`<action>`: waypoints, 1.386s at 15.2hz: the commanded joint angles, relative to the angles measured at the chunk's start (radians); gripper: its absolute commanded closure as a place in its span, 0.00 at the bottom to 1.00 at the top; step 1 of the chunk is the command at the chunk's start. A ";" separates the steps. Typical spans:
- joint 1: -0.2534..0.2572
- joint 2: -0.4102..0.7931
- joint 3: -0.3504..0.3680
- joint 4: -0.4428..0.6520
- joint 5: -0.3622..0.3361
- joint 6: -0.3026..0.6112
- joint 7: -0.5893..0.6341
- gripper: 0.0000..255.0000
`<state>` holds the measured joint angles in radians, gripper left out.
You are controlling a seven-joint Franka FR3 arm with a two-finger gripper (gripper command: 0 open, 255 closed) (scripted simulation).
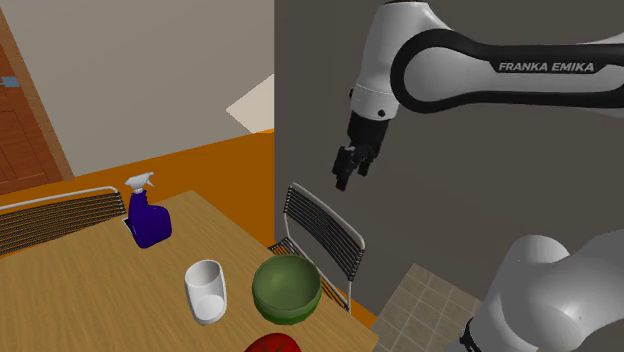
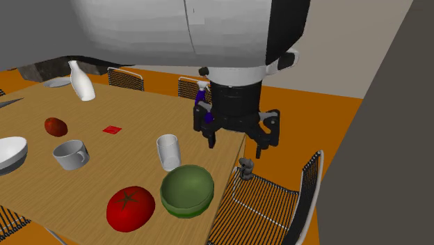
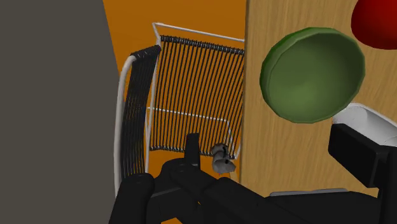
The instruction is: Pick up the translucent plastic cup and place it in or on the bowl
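Observation:
The translucent whitish cup (image 1: 205,290) stands upright on the wooden table (image 1: 110,300), close beside the green bowl (image 1: 286,288). The second exterior view has the cup (image 2: 168,152) just behind the bowl (image 2: 187,189). My black gripper (image 1: 350,165) hangs open and empty in the air, above the table's edge and a wire chair (image 1: 322,240), well apart from the cup. In the wrist view the bowl (image 3: 313,73) lies ahead of the gripper (image 3: 273,154), and a white piece of the cup (image 3: 364,118) peeks out behind one finger (image 3: 357,156).
A red tomato (image 2: 130,207) lies beside the bowl. A blue spray bottle (image 1: 148,215), a grey mug (image 2: 71,154), a white vase (image 2: 81,81) and a white dish (image 2: 10,153) share the table. A grey wall (image 1: 450,200) rises behind the chair (image 2: 268,202).

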<state>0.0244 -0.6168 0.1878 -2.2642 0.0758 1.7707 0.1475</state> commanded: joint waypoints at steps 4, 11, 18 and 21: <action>0.014 0.142 0.090 0.053 0.021 0.064 0.103 0.00; 0.026 0.383 0.203 0.184 -0.003 0.132 0.251 0.00; 0.062 0.659 0.286 0.375 -0.092 0.161 0.413 0.00; 0.095 0.786 0.304 0.478 -0.143 0.157 0.480 0.00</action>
<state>0.1072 0.1163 0.4854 -1.8286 -0.0452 1.9283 0.6022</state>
